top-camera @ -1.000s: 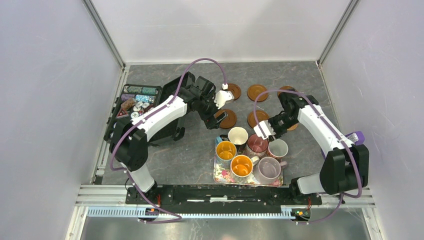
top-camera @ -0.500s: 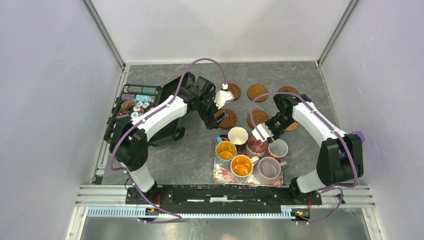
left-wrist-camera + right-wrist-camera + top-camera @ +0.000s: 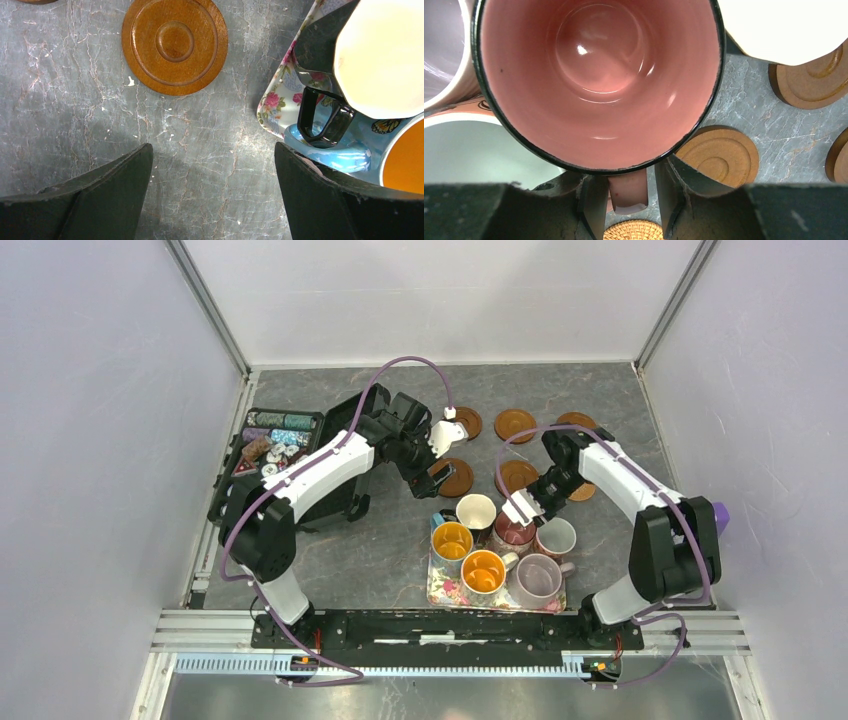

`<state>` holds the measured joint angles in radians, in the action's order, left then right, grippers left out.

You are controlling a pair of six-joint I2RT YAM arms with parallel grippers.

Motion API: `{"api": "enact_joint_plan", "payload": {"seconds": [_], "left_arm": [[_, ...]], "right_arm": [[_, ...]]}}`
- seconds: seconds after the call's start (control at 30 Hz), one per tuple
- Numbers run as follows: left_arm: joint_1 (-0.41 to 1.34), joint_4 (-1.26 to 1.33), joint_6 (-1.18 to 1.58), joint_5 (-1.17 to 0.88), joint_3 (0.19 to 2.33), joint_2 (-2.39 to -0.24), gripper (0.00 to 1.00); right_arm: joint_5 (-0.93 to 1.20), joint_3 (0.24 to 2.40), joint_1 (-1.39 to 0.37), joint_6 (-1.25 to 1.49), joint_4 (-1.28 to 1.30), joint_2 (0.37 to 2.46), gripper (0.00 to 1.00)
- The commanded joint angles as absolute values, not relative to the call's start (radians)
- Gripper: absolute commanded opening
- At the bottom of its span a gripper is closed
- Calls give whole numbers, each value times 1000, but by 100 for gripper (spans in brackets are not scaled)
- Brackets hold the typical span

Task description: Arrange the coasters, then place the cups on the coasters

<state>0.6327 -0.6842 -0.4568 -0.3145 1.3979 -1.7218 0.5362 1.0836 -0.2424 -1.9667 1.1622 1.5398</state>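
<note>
Your right gripper (image 3: pixel 527 506) has its fingers narrow, one on each side of the handle of the pink mug (image 3: pixel 599 75). You cannot tell whether they pinch it. Your left gripper (image 3: pixel 212 150) gapes wide and empty, with a coaster (image 3: pixel 174 42) beyond its fingertips.

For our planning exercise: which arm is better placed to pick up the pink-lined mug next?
Right. The right tool straddles the handle of the pink-lined, black-rimmed ceramic mug. The left tool hangs open over bare grey tabletop beside a round brown wooden coaster.

Grey marbled tabletop (image 3: pixel 385 540), plain white enclosure walls (image 3: pixel 440 300)
</note>
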Motion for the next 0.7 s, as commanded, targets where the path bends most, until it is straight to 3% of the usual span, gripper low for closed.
{"api": "enact_joint_plan", "payload": {"seconds": [0.0, 0.1, 0.27, 0.5, 0.67], "left_arm": [[635, -684, -492, -308, 1424, -1724, 97], [635, -683, -496, -308, 1426, -1725, 97], [635, -693, -503, -309, 1440, -1733, 97], [635, -693, -499, -313, 1448, -1745, 96], [635, -693, -498, -314, 1454, -1746, 96]], "right_arm": [[548, 1075, -258, -1998, 1159, 1553, 43], [540, 1066, -258, -2005, 1156, 1552, 41], [549, 1087, -258, -1997, 1164, 1536, 28], [556, 1089, -258, -1996, 1165, 1486, 0], [560, 1110, -245, -1998, 1187, 1470, 0]]}}
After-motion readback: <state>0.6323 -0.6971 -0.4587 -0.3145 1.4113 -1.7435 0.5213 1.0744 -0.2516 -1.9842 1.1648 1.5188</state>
